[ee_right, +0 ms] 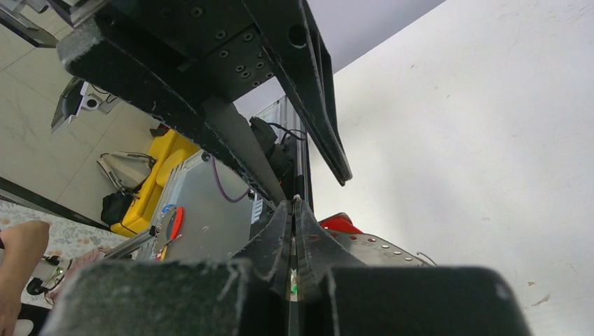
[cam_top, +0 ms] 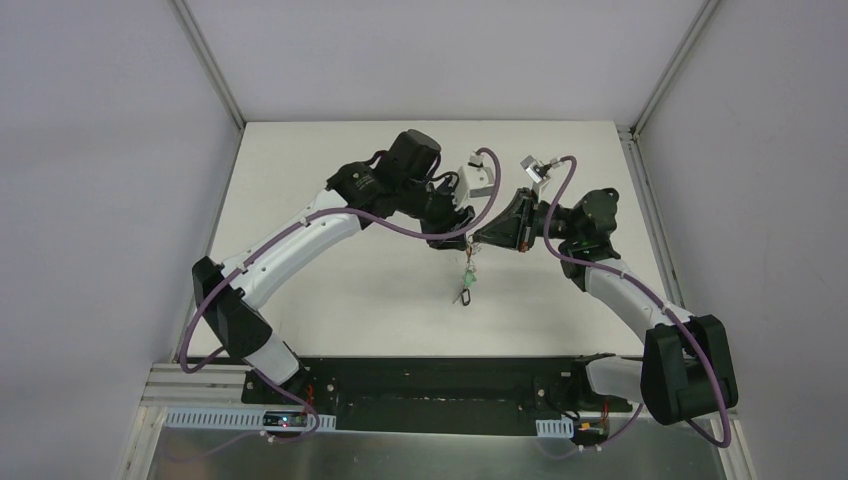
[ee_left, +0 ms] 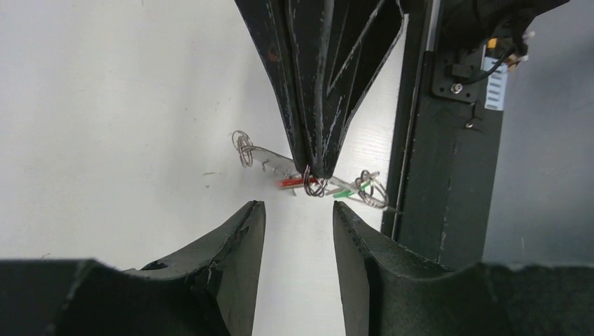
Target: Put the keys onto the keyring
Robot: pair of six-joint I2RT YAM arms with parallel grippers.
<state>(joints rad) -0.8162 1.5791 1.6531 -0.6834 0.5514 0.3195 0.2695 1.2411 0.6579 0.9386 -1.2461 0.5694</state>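
My right gripper [cam_top: 478, 240] is shut, its fingertips [ee_left: 315, 168] pinching a thin grey wire loop of the keyring [ee_left: 316, 187]. A bunch of keys [cam_top: 466, 278] hangs from it above the table. In the left wrist view a red-headed key [ee_left: 294, 182], a green-headed key [ee_left: 343, 190] and a plain silver key [ee_left: 270, 162] fan out around that loop. The red head [ee_right: 341, 222] also shows beside my right gripper [ee_right: 293, 204]. My left gripper [ee_left: 299, 208] stands open just short of the bunch, with nothing between its fingers [ee_left: 242, 231].
The black base rail [ee_left: 420, 140] with the arm mounts runs along the near table edge, close behind the keys in the left wrist view. Both arms meet over the middle of the white table [cam_top: 330, 290].
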